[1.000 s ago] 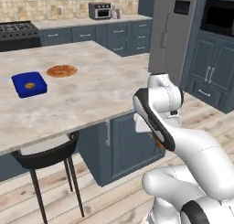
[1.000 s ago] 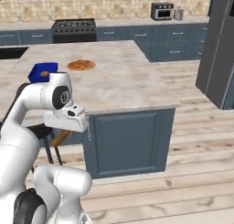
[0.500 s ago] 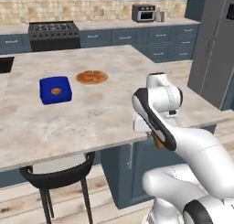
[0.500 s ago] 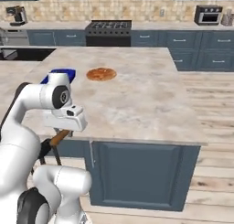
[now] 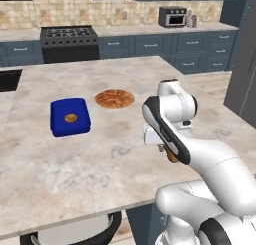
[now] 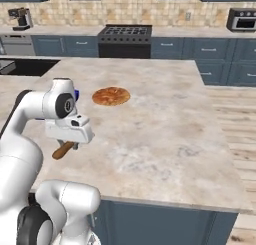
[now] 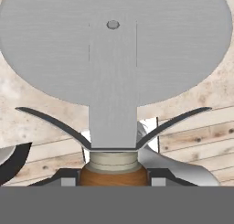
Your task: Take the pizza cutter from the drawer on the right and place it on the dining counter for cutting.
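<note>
Gripping the pizza cutter (image 7: 113, 58) by its brown handle, the fingers (image 7: 155, 176) show its round grey blade.

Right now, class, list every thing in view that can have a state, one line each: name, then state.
gripper: shut on the pizza cutter, held above the counter edge.
pizza cutter: gripped by its brown handle, lifted, not yet set down.
pizza: whole, lying flat on the dining counter.
blue box: resting flat on the counter beside the pizza.
dining counter: bearing the pizza and box.
stool: tucked under the counter edge.
</note>
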Available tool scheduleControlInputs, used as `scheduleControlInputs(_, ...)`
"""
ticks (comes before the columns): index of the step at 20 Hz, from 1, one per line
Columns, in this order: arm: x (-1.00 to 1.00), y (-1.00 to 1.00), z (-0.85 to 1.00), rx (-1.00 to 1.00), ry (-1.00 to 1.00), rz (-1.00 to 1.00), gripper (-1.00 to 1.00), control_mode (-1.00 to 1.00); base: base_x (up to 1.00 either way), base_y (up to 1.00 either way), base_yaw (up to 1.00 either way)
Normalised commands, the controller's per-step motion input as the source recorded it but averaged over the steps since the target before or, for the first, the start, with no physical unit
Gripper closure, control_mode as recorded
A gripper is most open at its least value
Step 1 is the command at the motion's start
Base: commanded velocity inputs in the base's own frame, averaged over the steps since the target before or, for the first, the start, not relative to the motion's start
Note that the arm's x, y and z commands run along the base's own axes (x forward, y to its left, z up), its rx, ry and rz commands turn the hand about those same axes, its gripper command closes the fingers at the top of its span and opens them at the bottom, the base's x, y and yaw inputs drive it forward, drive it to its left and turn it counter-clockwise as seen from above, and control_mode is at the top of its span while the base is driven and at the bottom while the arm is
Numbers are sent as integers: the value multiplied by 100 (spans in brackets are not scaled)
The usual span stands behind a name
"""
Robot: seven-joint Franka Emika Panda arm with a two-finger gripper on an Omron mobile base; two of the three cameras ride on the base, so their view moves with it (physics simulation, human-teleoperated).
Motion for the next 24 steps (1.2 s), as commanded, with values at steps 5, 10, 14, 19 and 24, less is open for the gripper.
scheduleControlInputs(5, 0, 0, 0, 0, 0, 0, 100, 100, 39, -14, 12)
scheduleControlInputs(10, 16, -1, 0, 0, 0, 2, 100, -100, 52, -4, 7)
scheduleControlInputs(14, 99, -11, 0, 5, 0, 9, 100, -100, 0, 0, 0)
scheduleControlInputs(19, 100, -19, 0, 9, 0, 11, 100, -100, 0, 0, 0)
scheduleControlInputs(24, 100, -11, -2, 6, 0, 11, 100, -100, 0, 0, 0)
